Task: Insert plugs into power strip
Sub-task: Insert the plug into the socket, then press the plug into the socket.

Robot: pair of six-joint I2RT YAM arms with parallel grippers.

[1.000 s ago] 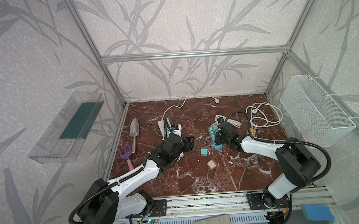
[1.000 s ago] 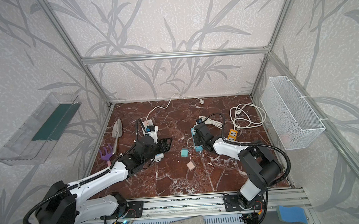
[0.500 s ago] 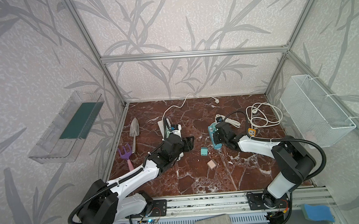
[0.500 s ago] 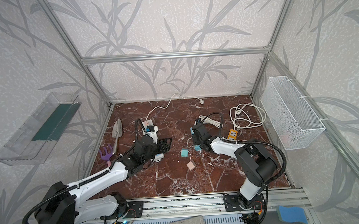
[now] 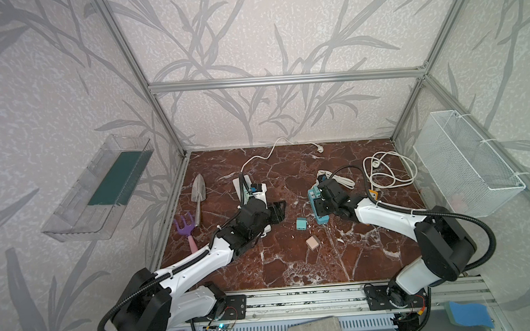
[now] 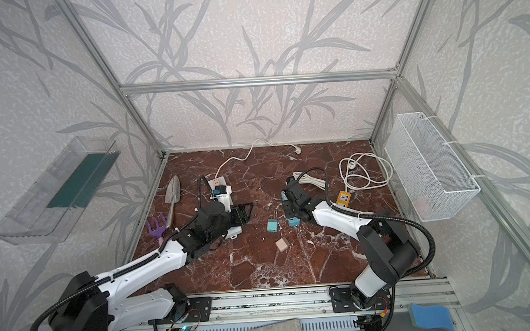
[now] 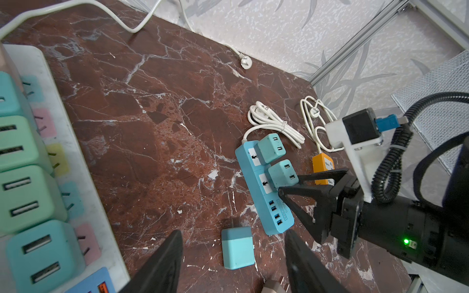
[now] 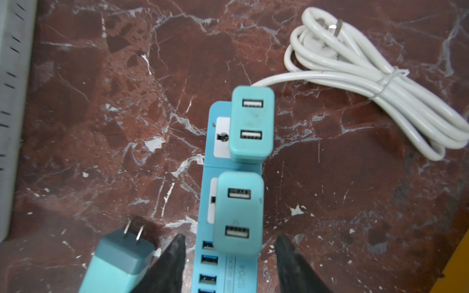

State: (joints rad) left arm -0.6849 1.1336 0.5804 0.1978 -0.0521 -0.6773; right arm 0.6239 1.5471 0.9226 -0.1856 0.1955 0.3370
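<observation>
While right end effector straddles strip: fingers spread, one on each side of blue power strip, pinching nothing. Near teal plug sits between them; cannot tell if touched.
Left end effector: fingers spread, empty, hovering to the left of loose teal plug.
Seated plugs: near teal plug and far teal plug both upright in blue power strip, USB faces up.
Loose plugs: loose teal plug lies on its side on desk, just beside the strip's USB end, prongs level with the desk. Pink plug lies alone, nearer the robot base.
White power strip: row of green and teal plugs looks seated along it; coloured sockets beside them look free.
Handling, judged: small hard plastic cubes, likely light and stiff. Smooth sides could slip or twist in the fingers; thin metal prongs could bend if pushed in skewed.
Where to hold, judged: two flat opposite sides of the body, mid-height, clear of prongs and USB face.
Next need, judged: loose teal plug must be stood prongs-down before any push into a socket.
Risk, judged: light strip may slide under pressing.
</observation>
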